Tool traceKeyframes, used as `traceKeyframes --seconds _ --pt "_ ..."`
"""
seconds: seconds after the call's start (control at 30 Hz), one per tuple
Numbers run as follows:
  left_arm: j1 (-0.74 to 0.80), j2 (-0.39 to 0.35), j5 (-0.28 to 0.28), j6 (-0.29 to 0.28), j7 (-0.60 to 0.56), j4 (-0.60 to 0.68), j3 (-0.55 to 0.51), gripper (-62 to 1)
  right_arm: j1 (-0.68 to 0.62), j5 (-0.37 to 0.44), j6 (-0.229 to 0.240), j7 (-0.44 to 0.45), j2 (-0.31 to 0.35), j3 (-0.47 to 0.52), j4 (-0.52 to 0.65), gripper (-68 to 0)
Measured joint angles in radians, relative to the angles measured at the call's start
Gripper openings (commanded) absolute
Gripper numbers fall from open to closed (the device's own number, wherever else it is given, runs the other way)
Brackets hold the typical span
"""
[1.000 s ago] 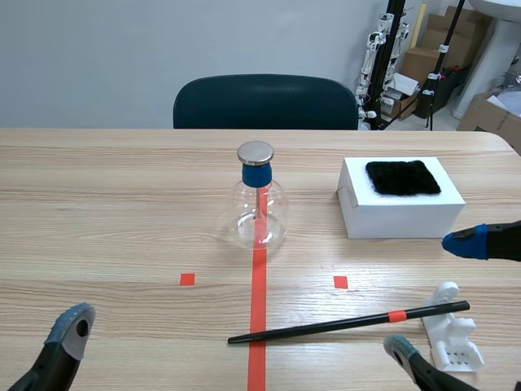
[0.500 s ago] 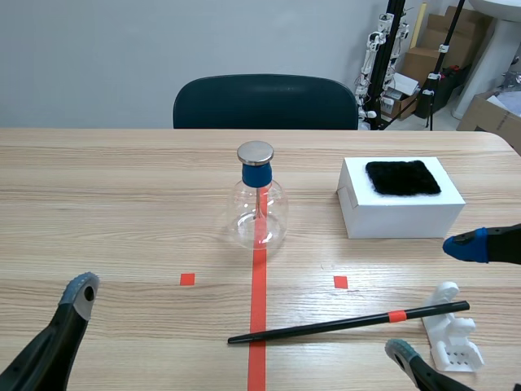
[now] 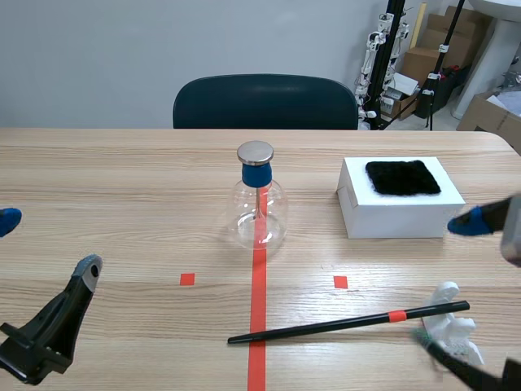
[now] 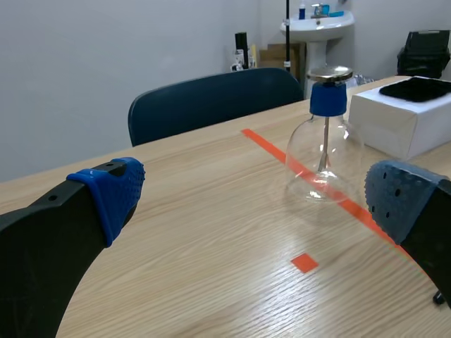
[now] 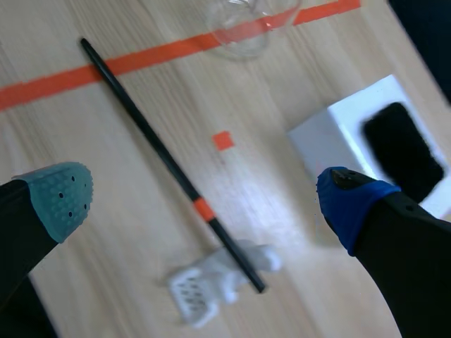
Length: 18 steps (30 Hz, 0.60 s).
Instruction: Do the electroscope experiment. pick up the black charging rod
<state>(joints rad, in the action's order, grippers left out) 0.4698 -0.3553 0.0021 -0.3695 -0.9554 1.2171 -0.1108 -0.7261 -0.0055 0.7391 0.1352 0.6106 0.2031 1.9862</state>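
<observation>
"Both arms have moved in the last second. The left end effector (image 3: 47, 243) has turned and lowered, so its blue pad (image 3: 6, 220) now shows far out to the left of the flask (image 3: 259, 213). The right end effector (image 5: 203, 191) has swung too, its blue tip now closer to the white box (image 3: 399, 215)."

"And the black charging rod (image 3: 350, 322)?"

"Unmoved. It lies flat on the worktop (image 3: 122, 179) on the robot's side of the flask, starting about level with it and slanting away to the flask's right. An orange band (image 3: 396, 315) sits near that right end, which lies across a small white stand (image 3: 452, 336)."

"Does either end effector have hold of it?"

"No. The right one is spread wide with nothing between its pads. From its wrist camera the rod passes under the gap between the fingers, with the orange band roughly midway. The left one is spread wide as well and grips nothing. It hangs to the left of the flask and nearer the robot, well apart from the rod."

"What stands around the flask?"

"The flask itself is clear glass with a blue stopper (image 3: 256, 174), a round metal disc (image 3: 256, 151) on top and a thin stem (image 4: 325, 144) hanging inside. The white box stands to its right, apart from it, with a black furry patch (image 3: 403, 177) on its top face. A dark chair (image 3: 264, 102) stands behind the flask, past the worktop's far edge."
</observation>
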Motion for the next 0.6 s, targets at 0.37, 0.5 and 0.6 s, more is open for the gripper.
traceKeyframes --seconds 0.37,0.5,0.6 --pt "-0.187 -0.075 0.002 -0.161 -0.142 -0.307 0.0 1.4 0.339 0.001 -0.001 -0.266 0.319 -0.436 -0.099 0.4" --pt "-0.246 -0.074 0.1 -0.184 -0.166 -0.385 0.005 1.4 0.487 0.005 -0.001 -0.374 0.314 -0.617 -0.18 0.4" --pt "-0.275 -0.074 0.1 -0.185 -0.214 -0.426 0.022 1.4 0.595 0.014 -0.001 -0.415 0.312 -0.737 -0.237 0.4"
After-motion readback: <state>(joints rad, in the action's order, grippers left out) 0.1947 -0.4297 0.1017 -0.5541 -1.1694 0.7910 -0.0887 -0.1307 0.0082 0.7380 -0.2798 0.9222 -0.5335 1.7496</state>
